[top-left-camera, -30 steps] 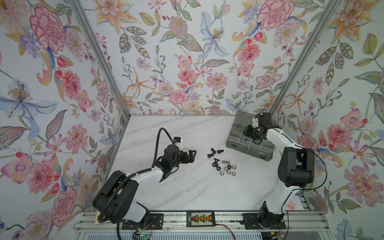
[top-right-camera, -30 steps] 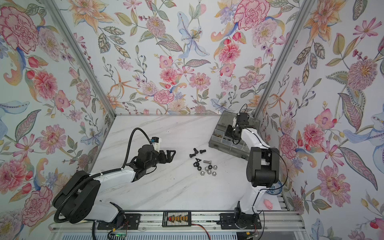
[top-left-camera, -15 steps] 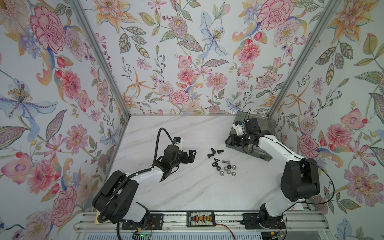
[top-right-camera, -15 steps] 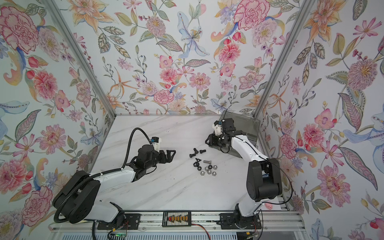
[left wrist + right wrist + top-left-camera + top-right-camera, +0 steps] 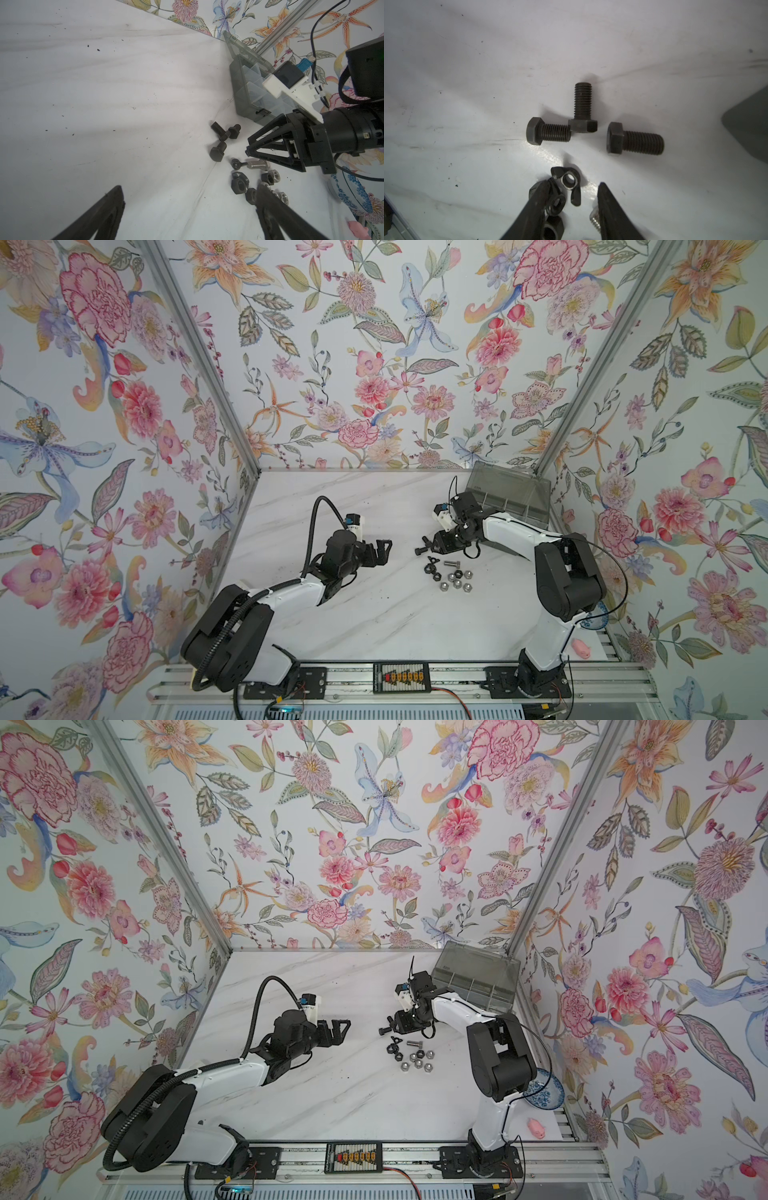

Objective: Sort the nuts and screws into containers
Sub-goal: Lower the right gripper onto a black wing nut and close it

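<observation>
Three black screws (image 5: 581, 108) lie on the white marble table, seen in both top views (image 5: 422, 551) (image 5: 384, 1029). Beside them sit a black wing nut (image 5: 569, 180), a silver screw (image 5: 451, 563) and a cluster of black and silver nuts (image 5: 455, 580) (image 5: 240, 185). My right gripper (image 5: 573, 189) (image 5: 432, 543) hangs open low over the wing nut, holding nothing. My left gripper (image 5: 384, 549) (image 5: 190, 195) stands open and empty, left of the pile. The containers are the smoky-grey organiser box (image 5: 507, 493) (image 5: 243, 99), lid up, at the back right.
A blue-and-white bowl (image 5: 544, 1092) sits behind my right arm's base at the right edge. A small pink object (image 5: 582, 649) lies near the front right corner. Floral walls close in the table on three sides.
My right gripper has left the organiser box and swung down and left to the pile of screws and nuts. The left arm has not moved.
</observation>
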`<state>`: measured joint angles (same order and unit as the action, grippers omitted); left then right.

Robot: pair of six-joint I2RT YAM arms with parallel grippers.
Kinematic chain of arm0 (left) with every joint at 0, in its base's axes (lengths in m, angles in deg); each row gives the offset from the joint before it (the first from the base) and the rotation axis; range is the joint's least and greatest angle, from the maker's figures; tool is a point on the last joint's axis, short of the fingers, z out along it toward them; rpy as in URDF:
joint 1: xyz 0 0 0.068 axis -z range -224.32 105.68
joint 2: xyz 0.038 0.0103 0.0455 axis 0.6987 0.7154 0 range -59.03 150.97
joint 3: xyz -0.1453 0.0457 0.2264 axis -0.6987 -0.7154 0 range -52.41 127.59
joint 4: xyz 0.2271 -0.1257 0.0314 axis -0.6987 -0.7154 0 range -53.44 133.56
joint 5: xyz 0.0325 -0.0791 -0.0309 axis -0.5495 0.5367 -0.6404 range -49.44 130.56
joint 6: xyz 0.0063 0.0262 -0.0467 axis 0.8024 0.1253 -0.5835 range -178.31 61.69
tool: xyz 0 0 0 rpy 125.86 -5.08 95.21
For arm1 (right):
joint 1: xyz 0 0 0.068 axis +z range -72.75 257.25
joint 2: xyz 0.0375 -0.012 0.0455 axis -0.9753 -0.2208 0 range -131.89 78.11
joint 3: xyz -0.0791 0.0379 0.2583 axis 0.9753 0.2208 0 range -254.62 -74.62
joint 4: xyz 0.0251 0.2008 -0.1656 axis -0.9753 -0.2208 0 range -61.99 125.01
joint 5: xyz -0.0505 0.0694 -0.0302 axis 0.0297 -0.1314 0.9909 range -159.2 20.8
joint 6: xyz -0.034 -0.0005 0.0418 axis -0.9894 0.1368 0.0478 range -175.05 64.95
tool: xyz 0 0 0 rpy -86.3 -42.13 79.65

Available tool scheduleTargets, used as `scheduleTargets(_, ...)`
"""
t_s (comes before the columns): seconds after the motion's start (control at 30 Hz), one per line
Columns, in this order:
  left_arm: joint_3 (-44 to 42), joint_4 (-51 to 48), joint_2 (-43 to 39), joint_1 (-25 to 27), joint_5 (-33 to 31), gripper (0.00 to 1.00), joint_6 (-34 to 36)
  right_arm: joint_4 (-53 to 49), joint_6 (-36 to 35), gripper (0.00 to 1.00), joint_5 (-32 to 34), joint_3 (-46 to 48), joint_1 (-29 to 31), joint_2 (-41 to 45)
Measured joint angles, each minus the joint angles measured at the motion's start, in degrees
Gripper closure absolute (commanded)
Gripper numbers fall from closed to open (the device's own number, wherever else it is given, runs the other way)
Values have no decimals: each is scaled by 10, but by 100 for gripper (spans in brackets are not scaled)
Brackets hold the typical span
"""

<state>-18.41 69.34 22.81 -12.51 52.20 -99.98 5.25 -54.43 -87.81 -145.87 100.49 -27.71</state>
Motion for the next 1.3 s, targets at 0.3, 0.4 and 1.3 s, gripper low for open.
scheduleTargets(0.3,0,0,0,0,0,1,-4,-3,-20,58,22,0,29,-10)
scheduleTargets(0.4,0,0,0,0,0,1,-4,-7,-26,61,34,0,36,-15)
scheduleTargets(1.3,0,0,0,0,0,1,-8,-9,-49,65,93,-10,57,-47)
